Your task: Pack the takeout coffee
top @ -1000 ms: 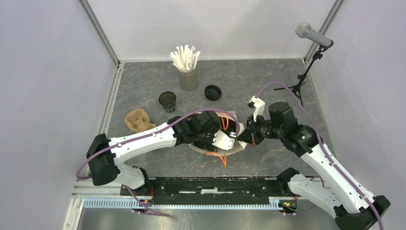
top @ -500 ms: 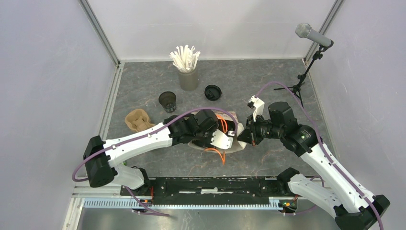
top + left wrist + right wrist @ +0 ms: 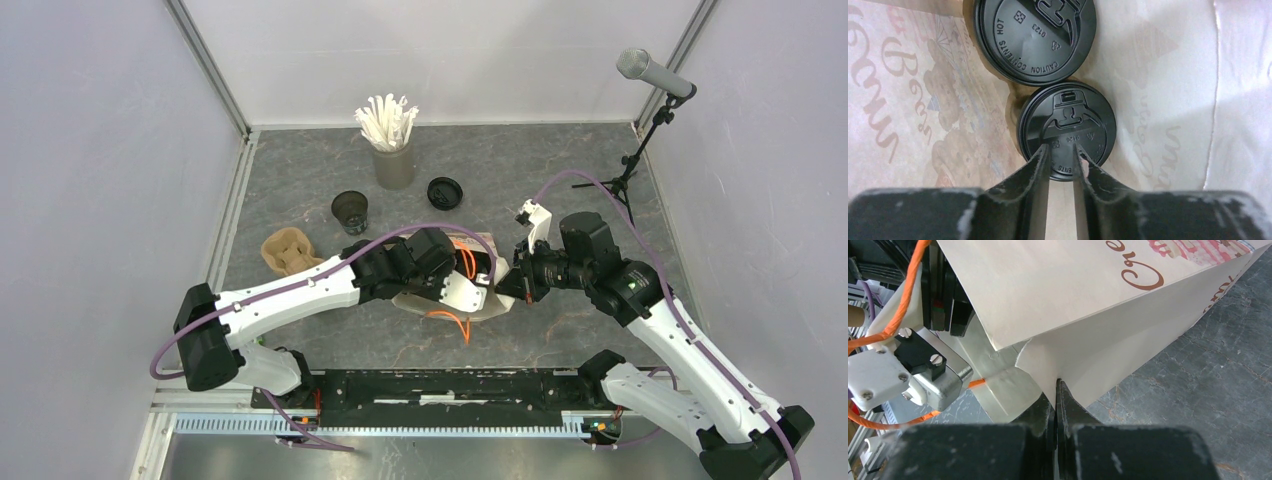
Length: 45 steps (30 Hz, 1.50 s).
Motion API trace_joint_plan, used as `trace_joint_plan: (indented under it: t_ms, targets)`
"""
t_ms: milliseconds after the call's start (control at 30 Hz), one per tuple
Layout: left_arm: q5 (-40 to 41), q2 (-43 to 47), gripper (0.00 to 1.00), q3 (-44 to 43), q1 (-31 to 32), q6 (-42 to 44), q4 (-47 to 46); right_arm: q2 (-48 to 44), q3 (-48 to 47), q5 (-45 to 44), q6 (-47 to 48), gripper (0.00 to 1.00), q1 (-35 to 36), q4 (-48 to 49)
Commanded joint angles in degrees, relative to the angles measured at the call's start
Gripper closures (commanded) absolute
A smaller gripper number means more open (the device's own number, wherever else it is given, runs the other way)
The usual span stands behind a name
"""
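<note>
Two black lidded cups of the takeout coffee stand inside a white printed paper bag (image 3: 1168, 75): one (image 3: 1083, 115) just beyond my fingertips, the other (image 3: 1038, 35) behind it. My left gripper (image 3: 1062, 150) reaches down into the bag, its jaws a narrow gap apart above the nearer lid's edge with nothing between them. My right gripper (image 3: 1055, 382) is shut on the bag's (image 3: 1088, 300) folded edge. From above, both grippers meet at the bag (image 3: 492, 305). An open black cup (image 3: 350, 210) and a loose black lid (image 3: 444, 192) sit farther back.
A grey cup of white straws (image 3: 393, 160) stands at the back. A brown pulp carrier (image 3: 288, 250) lies behind my left arm. A microphone on a stand (image 3: 640, 140) occupies the back right corner. Orange cable loops (image 3: 455, 325) hang by the bag.
My left gripper's jaws have drawn in from wide apart to a narrow gap, and the left arm has shifted slightly left. The right arm and the bag edge have stayed put.
</note>
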State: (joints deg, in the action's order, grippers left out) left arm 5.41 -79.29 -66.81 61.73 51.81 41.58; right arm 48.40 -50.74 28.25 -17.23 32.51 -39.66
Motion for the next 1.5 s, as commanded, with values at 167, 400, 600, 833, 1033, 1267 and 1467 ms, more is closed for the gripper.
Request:
trace_joint_plan:
  t_ms: [167,400,600,833,1033,1267,1467]
  targets:
    - [-3.26,-0.93,0.78,-2.18,-0.12,-1.36,0.68,-0.73,-0.76,0.14,0.0,1.0,0.01,1.47]
    - [-1.78,-1.57,0.79,-1.38,-0.35,-0.03,-0.55,-1.1,-0.59,0.14,-0.26,1.0,0.01,1.32]
    - [-0.35,-2.22,0.81,-0.97,-2.04,0.64,-2.27,-1.1,-0.41,0.14,-0.18,1.0,0.01,1.25]
    - [0.57,-2.67,0.82,0.36,-3.5,2.0,-2.46,-0.87,-0.32,0.06,-0.27,1.0,0.02,1.38]
    - [0.33,-3.63,0.83,0.86,-4.09,2.07,-3.6,-0.15,-0.76,0.05,-0.14,1.0,0.03,1.34]
    - [1.04,-3.69,0.85,2.46,-4.56,2.79,-4.32,0.36,-1.11,0.15,0.05,1.0,0.01,1.16]
    - [1.47,-3.06,0.85,3.86,-5.21,2.86,-5.01,0.64,-1.01,0.21,0.17,1.0,0.01,1.16]
